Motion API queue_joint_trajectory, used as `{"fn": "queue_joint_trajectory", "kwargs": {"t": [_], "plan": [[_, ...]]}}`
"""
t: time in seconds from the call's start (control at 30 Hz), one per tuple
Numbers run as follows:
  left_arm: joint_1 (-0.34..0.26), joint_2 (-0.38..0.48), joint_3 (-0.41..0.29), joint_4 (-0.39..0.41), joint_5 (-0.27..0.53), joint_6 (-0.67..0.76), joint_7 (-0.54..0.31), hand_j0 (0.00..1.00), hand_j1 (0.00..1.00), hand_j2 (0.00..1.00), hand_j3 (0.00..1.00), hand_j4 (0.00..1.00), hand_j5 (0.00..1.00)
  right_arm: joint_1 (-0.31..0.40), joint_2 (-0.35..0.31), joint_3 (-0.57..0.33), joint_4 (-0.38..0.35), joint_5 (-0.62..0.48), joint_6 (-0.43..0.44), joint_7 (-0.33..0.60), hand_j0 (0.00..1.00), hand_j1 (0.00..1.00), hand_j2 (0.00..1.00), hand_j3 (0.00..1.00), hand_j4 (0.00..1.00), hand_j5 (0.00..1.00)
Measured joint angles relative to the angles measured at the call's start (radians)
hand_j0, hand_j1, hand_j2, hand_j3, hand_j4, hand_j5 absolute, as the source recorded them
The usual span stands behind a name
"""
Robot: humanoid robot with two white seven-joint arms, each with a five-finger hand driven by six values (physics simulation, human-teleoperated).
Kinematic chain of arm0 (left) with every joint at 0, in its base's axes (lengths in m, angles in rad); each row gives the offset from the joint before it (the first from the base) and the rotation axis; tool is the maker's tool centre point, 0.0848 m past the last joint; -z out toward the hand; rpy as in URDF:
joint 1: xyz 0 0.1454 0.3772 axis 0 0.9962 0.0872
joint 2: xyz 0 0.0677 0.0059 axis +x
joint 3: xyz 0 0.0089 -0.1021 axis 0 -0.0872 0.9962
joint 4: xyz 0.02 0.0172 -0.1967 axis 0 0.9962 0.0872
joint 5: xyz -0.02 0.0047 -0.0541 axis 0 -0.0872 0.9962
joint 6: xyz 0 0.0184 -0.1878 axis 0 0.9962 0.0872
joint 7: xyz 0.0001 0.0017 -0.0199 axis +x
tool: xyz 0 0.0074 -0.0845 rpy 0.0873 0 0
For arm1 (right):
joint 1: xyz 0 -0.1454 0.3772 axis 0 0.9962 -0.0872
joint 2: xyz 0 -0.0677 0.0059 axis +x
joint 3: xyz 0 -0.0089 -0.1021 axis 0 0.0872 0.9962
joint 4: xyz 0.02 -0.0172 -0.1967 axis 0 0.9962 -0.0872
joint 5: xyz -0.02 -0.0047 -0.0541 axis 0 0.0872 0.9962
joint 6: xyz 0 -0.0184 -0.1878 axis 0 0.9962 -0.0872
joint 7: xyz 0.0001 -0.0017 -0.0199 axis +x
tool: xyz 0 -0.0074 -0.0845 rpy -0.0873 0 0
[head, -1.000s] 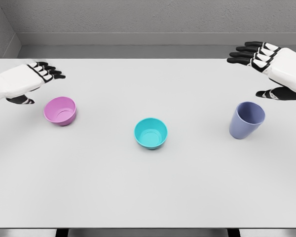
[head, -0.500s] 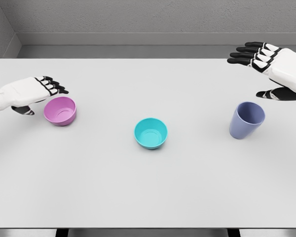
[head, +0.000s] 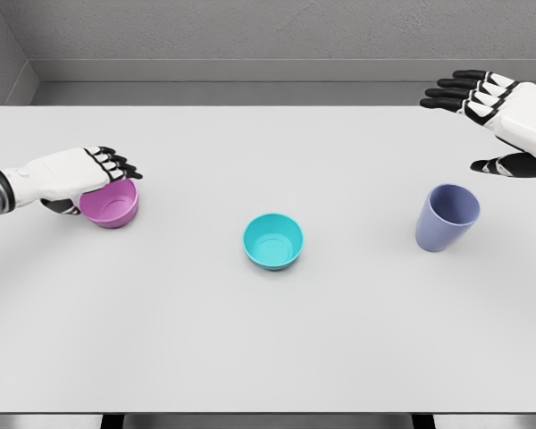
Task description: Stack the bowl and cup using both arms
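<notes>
Left of the teal bowl point(head: 272, 241), our left hand point(head: 71, 174) cups the pink bowl point(head: 110, 200), fingers point(head: 116, 164) extended, nothing gripped. Closing carelessly may tip it. Our right hand point(head: 500, 121) hovers open beyond the cup point(head: 446, 217).

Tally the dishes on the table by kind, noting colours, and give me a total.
Bowls: 2 – pink bowl, teal bowl
Cups: 1 – blue-purple cup
Total: 3

Bare desk point(head: 268, 349) lies between pink bowl point(head: 110, 201), teal bowl point(head: 272, 241) and purple cup point(head: 446, 217); left hand point(head: 80, 172) crowds the pink bowl's rim.
</notes>
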Motion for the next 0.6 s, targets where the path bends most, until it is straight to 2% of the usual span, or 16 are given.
{"fn": "queue_joint_trajectory", "kwargs": {"t": [0.6], "plan": [[-0.017, -0.008, -0.035, -0.024, -0.013, 0.0, -0.001, 1.0, 1.0, 1.0, 1.0, 1.0, 1.0, 0.008, -0.001, 0.0, 0.024, 0.0, 0.0, 0.0, 1.0, 1.0, 1.0, 1.0, 1.0, 1.0]]}}
